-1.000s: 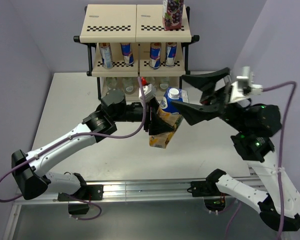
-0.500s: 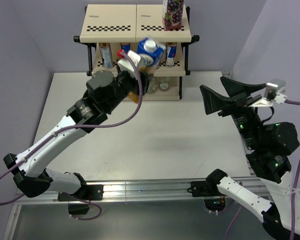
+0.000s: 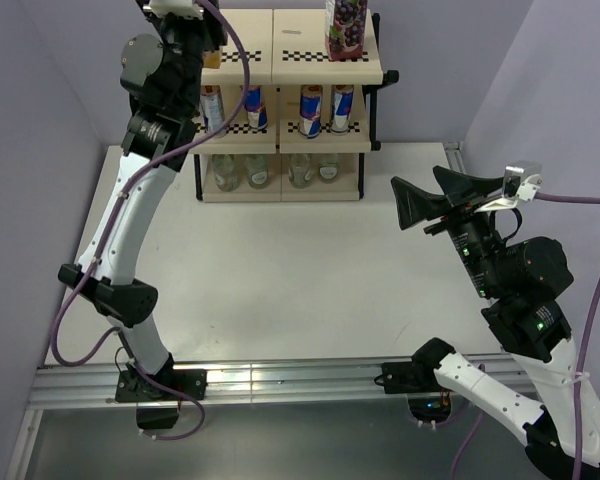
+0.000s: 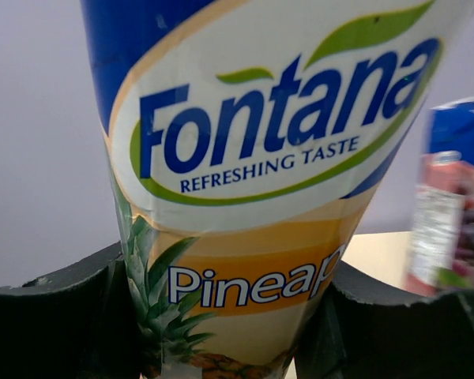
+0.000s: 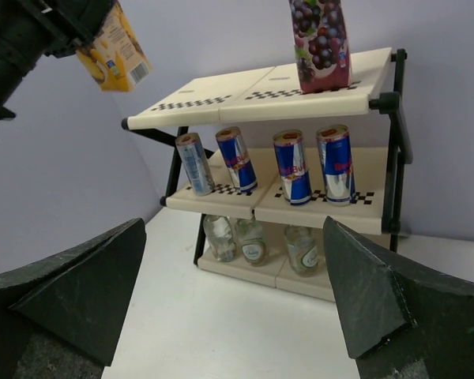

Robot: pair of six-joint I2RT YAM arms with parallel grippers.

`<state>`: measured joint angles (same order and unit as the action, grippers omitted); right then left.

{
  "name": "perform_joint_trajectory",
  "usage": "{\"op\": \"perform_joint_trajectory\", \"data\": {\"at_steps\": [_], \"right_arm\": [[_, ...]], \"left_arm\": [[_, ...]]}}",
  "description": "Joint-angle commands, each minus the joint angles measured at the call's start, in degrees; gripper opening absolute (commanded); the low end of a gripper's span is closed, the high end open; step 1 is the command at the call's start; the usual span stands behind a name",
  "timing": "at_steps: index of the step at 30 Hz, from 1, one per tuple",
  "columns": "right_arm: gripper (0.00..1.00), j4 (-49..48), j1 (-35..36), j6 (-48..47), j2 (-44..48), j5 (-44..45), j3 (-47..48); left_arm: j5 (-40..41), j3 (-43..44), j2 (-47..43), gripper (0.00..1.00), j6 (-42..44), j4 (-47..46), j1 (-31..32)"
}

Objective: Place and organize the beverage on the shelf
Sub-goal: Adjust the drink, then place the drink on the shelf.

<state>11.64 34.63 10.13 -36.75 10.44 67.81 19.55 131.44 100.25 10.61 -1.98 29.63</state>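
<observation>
Closest to us, the right fingers (image 5: 71, 292) are spread as wide as they go with nothing in them, hanging over the right side of the worktop (image 3: 280, 270) and pointed at the shelf (image 3: 320, 57). The worktop between them and the rack is bare white.

At the back edge we've got the shelf itself. The bottom tier has the small clear bottles (image 3: 261, 172) in a row, and the middle tier has the four cans (image 3: 311, 108) standing upright in two pairs. On the top tier the grape carton (image 3: 346, 28) stands upright toward the right end.

The left arm is stretched way up over the shelf's left end. Its left fingers (image 4: 55, 316) are partly closed, clamped on either side of the lower part of the pineapple carton (image 4: 253, 197). From the right wrist view we see that carton tilted in the air, above and off the left end of the top tier, not touching it, well apart from the grape carton.
</observation>
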Motion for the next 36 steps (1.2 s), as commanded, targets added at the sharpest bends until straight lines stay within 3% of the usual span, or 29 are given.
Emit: {"op": "perform_joint_trajectory", "data": {"at_steps": [1, 9, 20, 28, 32, 36], "right_arm": [[1.00, 0.14, 0.17, -1.52, 0.63, 1.96, -0.05], [1.00, -0.03, 0.08, -1.43, 1.86, 1.25, -1.54], [1.00, 0.84, 0.08, -1.16, 3.79, 1.78, -3.30], [1.00, 0.84, 0.08, -1.43, 4.50, 1.78, -4.53], [1.00, 0.75, 0.09, -1.34, 4.67, 1.96, -5.06], [1.00, 0.75, 0.08, -1.34, 4.67, 1.87, -5.41]], "left_arm": [[-4.16, 4.18, -1.99, 0.00, -3.56, -20.34, -3.25], [-11.11, -0.12, -1.63, 0.01, -8.06, -25.97, -10.55], [-10.94, -1.27, 3.81, 0.01, -9.55, -27.38, -11.79], [-11.55, 0.92, 7.94, 0.01, -9.64, -22.91, -11.96], [-11.29, 1.63, 9.70, 0.16, -8.94, -20.26, -12.22], [-9.89, 3.82, 11.46, 0.18, -8.85, -16.40, -12.49]]}}
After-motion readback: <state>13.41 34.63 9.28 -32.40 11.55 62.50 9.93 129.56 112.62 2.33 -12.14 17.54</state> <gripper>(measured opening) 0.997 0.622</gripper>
